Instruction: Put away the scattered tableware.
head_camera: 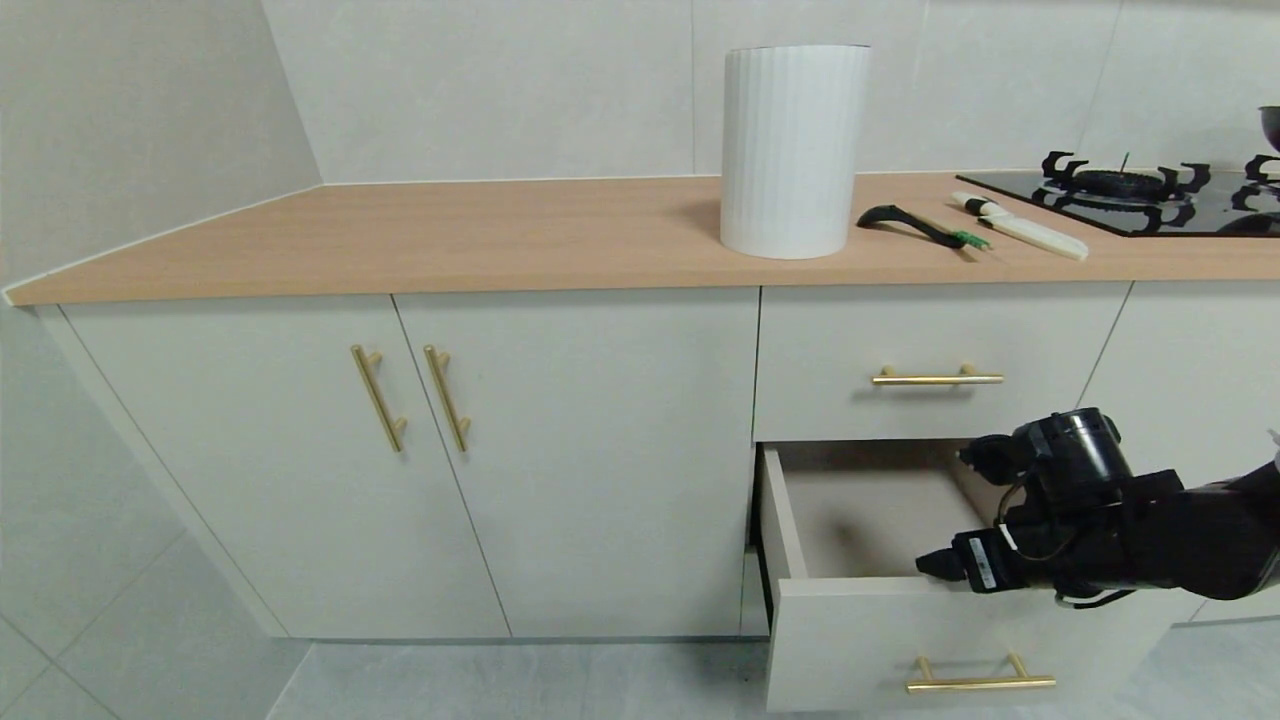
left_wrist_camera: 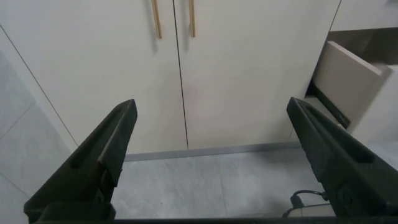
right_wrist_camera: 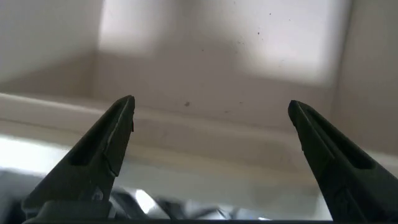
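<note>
Tableware lies far right on the counter (head_camera: 450, 235): a black-handled utensil (head_camera: 915, 225) and, just to its right, a white utensil (head_camera: 1020, 228), both flat and near the hob (head_camera: 1130, 195).

Left side: the left gripper (left_wrist_camera: 211, 106) hangs low before the cabinet doors (head_camera: 400, 450), claw spread wide, nothing in it.

Centre: a white ribbed canister (head_camera: 790, 150) stands upright, just left of the black-handled utensil.

Right side: the lower drawer (head_camera: 860, 600) is pulled out. The right gripper (head_camera: 940, 565) sits at its front lip, claw spread and carrying nothing.

Assessment: the drawer is ready and neither piece is stowed, so the step in hand is the fetch.

Recommendations: lift the right gripper clear of the drawer front and the closed drawer above before rising to the counter. Take the black-handled utensil first, across the middle of its handle. Descend squarely, as it lies flat. Keep off the canister and the white utensil alongside.
</note>
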{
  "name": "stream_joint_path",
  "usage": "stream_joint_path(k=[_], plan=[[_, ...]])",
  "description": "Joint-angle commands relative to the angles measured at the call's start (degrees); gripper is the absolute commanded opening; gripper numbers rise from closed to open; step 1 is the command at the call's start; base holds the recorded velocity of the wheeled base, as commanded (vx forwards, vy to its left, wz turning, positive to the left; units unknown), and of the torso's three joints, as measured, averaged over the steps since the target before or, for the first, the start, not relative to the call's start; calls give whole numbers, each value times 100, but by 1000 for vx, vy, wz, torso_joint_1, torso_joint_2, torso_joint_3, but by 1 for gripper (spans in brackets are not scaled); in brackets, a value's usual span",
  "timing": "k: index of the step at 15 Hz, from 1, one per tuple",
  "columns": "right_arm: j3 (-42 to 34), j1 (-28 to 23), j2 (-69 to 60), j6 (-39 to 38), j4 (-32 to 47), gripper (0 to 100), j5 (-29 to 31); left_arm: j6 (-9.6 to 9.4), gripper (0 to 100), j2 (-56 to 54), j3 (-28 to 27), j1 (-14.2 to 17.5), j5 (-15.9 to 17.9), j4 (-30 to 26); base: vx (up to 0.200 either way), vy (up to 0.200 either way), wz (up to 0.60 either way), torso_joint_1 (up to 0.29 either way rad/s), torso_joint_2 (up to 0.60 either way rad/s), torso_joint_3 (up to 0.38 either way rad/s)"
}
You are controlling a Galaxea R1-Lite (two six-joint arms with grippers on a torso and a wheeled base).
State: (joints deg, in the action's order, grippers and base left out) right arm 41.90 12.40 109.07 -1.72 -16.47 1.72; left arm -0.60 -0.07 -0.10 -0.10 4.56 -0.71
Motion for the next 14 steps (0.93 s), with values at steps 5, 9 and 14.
stream_joint_path(k=[5, 9, 14], plan=[[20, 272, -624, 348, 1155, 100, 4, -2, 100, 7, 1, 1, 1, 0, 0, 0, 0, 0, 0, 0], [20, 439, -808, 629, 2042, 100, 13, -2, 100, 7, 1, 1, 1, 0, 0, 0, 0, 0, 0, 0], [38, 597, -914, 840, 2992, 100, 57, -2, 100, 7, 1, 1, 1, 0, 0, 0, 0, 0, 0, 0]])
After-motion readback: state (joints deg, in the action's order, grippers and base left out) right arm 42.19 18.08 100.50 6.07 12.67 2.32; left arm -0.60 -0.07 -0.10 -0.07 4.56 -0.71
